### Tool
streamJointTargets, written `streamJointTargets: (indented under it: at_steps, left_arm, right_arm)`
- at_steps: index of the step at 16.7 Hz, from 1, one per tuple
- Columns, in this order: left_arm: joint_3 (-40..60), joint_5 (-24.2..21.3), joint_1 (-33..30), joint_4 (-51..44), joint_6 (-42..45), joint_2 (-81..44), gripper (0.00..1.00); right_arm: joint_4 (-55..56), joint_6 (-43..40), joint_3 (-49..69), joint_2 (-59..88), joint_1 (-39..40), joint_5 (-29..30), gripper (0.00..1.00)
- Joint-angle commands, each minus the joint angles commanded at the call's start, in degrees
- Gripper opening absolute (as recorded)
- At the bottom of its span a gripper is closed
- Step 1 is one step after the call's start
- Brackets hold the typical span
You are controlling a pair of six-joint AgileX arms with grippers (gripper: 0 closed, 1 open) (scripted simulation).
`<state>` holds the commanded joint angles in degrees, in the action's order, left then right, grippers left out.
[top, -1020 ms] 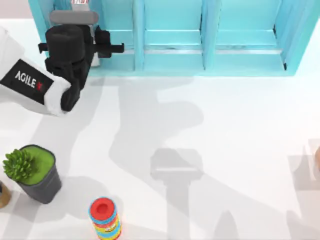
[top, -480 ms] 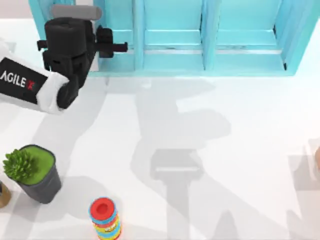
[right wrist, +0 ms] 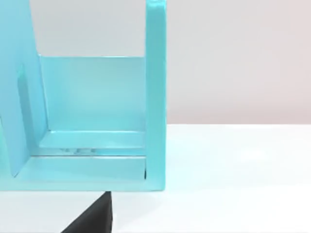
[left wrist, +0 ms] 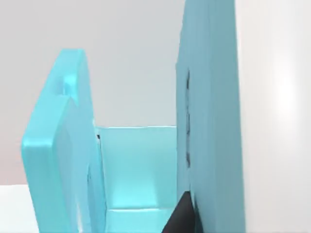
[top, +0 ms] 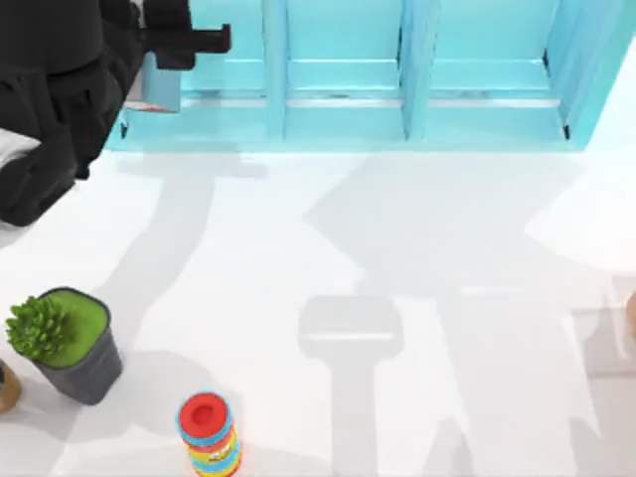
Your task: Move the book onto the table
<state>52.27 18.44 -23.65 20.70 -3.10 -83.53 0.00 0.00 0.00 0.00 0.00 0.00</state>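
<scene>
My left arm (top: pixel 60 89) reaches high over the counter's (top: pixel 397 248) left rear, its pincer (top: pixel 164 45) clenched on the book (top: pixel 159 89) at the teal shelf's (top: pixel 417 99) leftmost compartment.

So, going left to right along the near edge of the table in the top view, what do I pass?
Brown object cut off at the left edge → potted green plant → red-topped striped stack → brown object cut off at the right edge.

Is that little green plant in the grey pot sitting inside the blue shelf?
No, the spiky green plant in its dark grey pot stands on the plain white table, apart from the teal compartmented shelf unit.
</scene>
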Motion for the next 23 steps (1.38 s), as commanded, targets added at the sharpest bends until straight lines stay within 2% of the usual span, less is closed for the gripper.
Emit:
streamJointTargets:
  at_steps: [3,6,14,18,23]
  left_arm:
    - [-3.6,2.5,-1.7,-6.8,-0.3,9.9,0.00]
    - [-5.3,3.9,-2.6,-10.3,-0.5,14.5,0.00]
    - [-5.1,4.7,-3.2,-10.6,-2.1,13.3,0.00]
    - [-2.8,9.1,-8.1,-11.2,-12.8,7.1,0.00]
    - [2.1,18.3,-18.4,-11.8,-38.8,-4.4,0.00]
  right_arm:
    - [0.0,0.0,0.0,0.0,0.0,0.0,1.00]
    - [0.0,0.0,0.0,0.0,0.0,0.0,1.00]
    - [0.0,0.0,0.0,0.0,0.0,0.0,1.00]
    - [0.0,0.0,0.0,0.0,0.0,0.0,1.00]
    - [0.0,0.0,0.0,0.0,0.0,0.0,1.00]
